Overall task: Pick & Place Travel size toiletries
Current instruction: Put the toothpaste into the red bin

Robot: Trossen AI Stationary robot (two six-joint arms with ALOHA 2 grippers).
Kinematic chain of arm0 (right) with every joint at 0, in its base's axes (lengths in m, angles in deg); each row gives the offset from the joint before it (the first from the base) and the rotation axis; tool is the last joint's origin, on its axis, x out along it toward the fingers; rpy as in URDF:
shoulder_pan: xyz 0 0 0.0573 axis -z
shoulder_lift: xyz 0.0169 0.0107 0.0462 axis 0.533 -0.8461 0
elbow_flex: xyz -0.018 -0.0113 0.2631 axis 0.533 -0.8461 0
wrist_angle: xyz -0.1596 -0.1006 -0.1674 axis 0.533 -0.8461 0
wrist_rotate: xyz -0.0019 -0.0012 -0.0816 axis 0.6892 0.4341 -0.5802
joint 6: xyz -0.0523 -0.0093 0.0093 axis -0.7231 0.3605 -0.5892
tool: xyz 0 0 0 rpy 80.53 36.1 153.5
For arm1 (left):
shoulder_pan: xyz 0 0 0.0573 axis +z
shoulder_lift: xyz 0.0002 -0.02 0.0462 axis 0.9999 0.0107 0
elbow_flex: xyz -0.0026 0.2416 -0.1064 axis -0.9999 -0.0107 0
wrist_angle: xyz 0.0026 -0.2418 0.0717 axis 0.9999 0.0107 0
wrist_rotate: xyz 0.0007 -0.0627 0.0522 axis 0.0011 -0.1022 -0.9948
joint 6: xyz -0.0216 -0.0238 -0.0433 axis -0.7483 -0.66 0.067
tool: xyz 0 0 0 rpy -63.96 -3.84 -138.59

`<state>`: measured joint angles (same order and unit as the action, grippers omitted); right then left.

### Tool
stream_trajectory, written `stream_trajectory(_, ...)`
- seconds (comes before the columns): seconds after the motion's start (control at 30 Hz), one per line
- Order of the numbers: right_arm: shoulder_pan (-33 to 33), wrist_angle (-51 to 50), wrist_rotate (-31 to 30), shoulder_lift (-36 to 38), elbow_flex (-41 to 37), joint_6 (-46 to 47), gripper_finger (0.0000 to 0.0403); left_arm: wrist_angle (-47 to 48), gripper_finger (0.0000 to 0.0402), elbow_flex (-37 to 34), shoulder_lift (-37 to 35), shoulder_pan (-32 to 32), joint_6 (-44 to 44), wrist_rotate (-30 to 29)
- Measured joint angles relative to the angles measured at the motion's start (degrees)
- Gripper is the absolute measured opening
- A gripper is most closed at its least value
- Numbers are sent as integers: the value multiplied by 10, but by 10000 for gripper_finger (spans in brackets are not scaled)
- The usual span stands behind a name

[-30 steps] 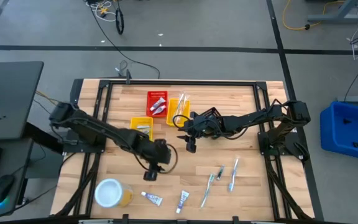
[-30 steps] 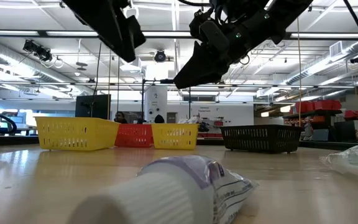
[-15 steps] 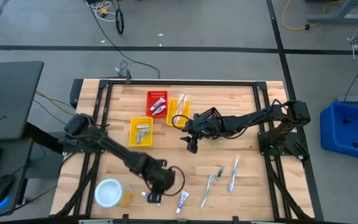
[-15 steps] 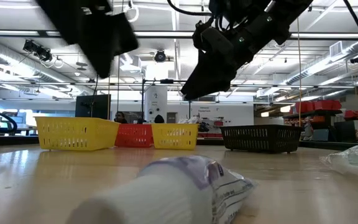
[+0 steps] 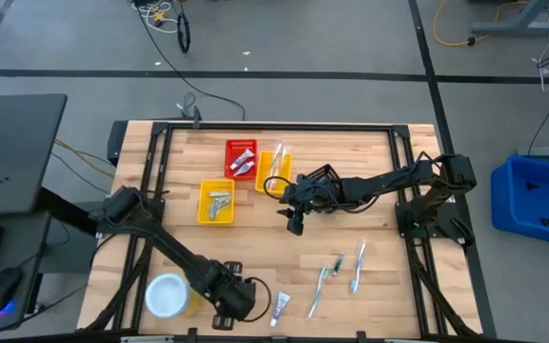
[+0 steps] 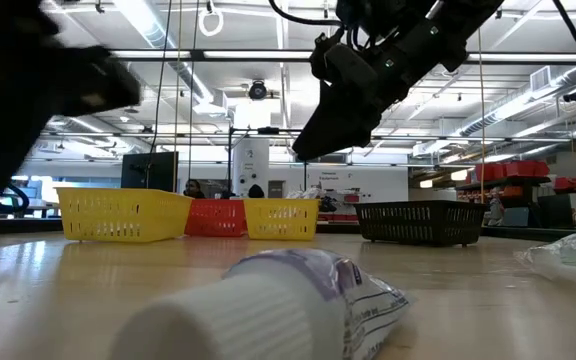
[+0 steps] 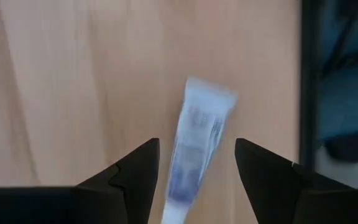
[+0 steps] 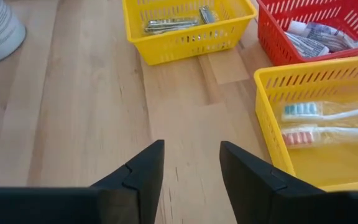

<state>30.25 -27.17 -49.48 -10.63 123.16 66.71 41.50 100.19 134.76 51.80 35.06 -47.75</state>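
Note:
In the left wrist view my left gripper (image 7: 196,146) is open, one finger on either side of a small white tube with blue print (image 7: 202,124) that lies flat on the wood; neither finger touches it. From above, that gripper (image 5: 230,305) hides the tube, near the table's near edge. A second white tube (image 5: 281,307) and two toothbrushes (image 5: 336,272) and a short small item lie to its right. My right gripper (image 5: 294,224) hangs open over the table's middle, above bare wood (image 8: 188,155).
A white-topped yellow round container (image 5: 168,295) stands just left of my left gripper. Far side: a yellow basket with metal items (image 5: 217,203), a red basket with tubes (image 5: 241,157), a yellow basket with toothbrushes (image 8: 328,124). The low view shows a black basket (image 6: 420,222).
My left gripper has travelled from the table's middle toward the near edge and now stands over the white tube beside the round container. The tube has stayed where it lay.

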Motion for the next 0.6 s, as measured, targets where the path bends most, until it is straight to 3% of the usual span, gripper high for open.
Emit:
stream_trajectory(0.23,0,-2,0,0,-2,2,153,-6,220,0,29,3,29,41)
stream_trajectory(0.6,0,-6,0,0,-2,4,144,-6,220,-16,35,11,61,41)
